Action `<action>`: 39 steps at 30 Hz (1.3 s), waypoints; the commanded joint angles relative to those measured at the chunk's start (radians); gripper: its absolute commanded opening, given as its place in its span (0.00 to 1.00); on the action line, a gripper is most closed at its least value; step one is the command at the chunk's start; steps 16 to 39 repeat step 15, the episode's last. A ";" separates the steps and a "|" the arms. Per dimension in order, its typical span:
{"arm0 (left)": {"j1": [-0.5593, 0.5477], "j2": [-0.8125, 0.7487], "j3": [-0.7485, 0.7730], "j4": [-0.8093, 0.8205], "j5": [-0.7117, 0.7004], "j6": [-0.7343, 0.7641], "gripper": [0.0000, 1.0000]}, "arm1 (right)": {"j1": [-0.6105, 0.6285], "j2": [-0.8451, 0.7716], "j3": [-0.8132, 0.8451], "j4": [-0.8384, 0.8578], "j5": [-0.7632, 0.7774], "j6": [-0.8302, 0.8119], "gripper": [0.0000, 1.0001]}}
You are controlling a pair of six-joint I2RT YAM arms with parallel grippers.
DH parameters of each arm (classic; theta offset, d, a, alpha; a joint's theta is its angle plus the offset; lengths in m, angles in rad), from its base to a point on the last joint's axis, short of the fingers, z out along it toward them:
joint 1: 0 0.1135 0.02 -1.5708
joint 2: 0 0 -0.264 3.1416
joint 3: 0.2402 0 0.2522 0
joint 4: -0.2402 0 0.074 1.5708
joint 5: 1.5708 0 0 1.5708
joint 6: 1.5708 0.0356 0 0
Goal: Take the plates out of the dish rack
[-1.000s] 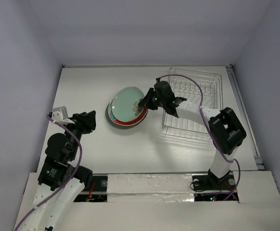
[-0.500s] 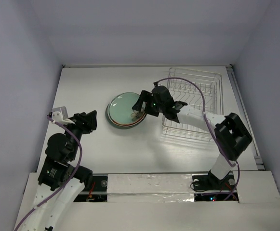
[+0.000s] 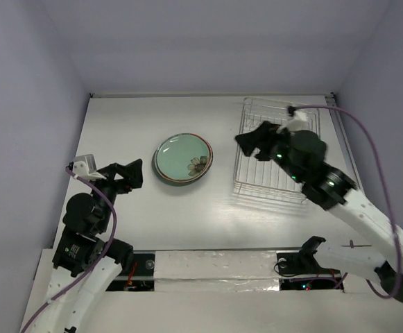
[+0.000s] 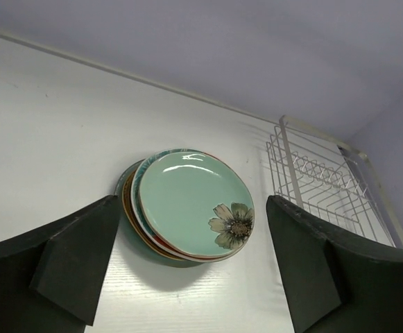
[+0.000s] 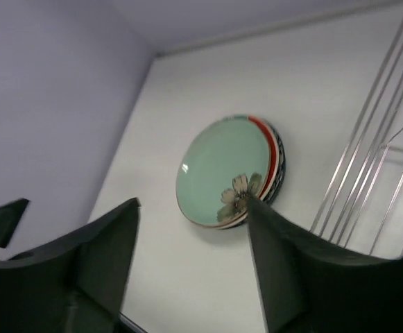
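A stack of plates (image 3: pixel 182 159) lies on the white table left of the dish rack (image 3: pixel 276 154). The pale green plate with a flower (image 3: pixel 179 155) is on top. The stack also shows in the left wrist view (image 4: pixel 187 207) and the right wrist view (image 5: pixel 230 171). The silver wire dish rack holds no plates that I can see; it shows in the left wrist view (image 4: pixel 326 187) too. My right gripper (image 3: pixel 251 141) is open and empty, raised over the rack's left side. My left gripper (image 3: pixel 126 173) is open and empty, near the table's left edge.
Pale walls close in the table on the left, back and right. A raised rail (image 3: pixel 350 166) runs along the table's right edge beside the rack. The arm bases (image 3: pixel 187 267) stand at the near edge.
My right gripper set the pale green plate flat on the stack, let go, and pulled back to the right over the rack. The left arm barely moved.
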 commanded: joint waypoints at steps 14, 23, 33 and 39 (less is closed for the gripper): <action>-0.004 0.099 0.315 -0.033 0.004 0.094 0.92 | 0.008 -0.699 -0.014 -0.074 0.435 -0.258 0.37; -0.004 0.104 0.316 -0.036 0.004 0.091 0.98 | 0.008 -0.705 -0.011 -0.077 0.436 -0.266 0.46; -0.004 0.104 0.316 -0.036 0.004 0.091 0.98 | 0.008 -0.705 -0.011 -0.077 0.436 -0.266 0.46; -0.004 0.104 0.316 -0.036 0.004 0.091 0.98 | 0.008 -0.705 -0.011 -0.077 0.436 -0.266 0.46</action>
